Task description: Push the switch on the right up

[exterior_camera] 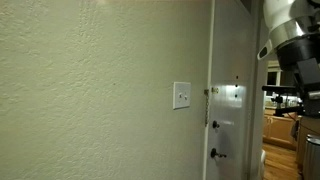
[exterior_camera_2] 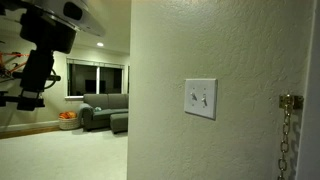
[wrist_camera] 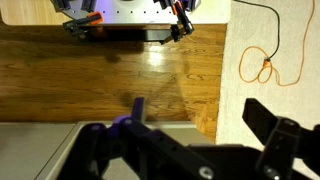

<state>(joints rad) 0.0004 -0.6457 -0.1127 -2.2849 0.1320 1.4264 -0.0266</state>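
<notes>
A small white wall plate (exterior_camera_2: 200,98) sits on the textured pale wall and also shows in an exterior view (exterior_camera: 181,95). It holds two tiny pale toggles; the switch (exterior_camera_2: 205,99) is the right-hand one. The robot arm (exterior_camera_2: 45,40) hangs far from the plate, out in the room, and shows at the upper edge of an exterior view (exterior_camera: 290,45). In the wrist view my gripper (wrist_camera: 200,118) is open and empty. Its two dark fingers are wide apart over a wooden floor, and the plate is out of that view.
A white door (exterior_camera: 230,110) with dark knobs (exterior_camera: 213,153) stands just past the plate. A brass door chain (exterior_camera_2: 287,130) hangs at the wall's edge. A sofa (exterior_camera_2: 100,112) stands in the room behind. An orange cable (wrist_camera: 265,65) lies on pale flooring.
</notes>
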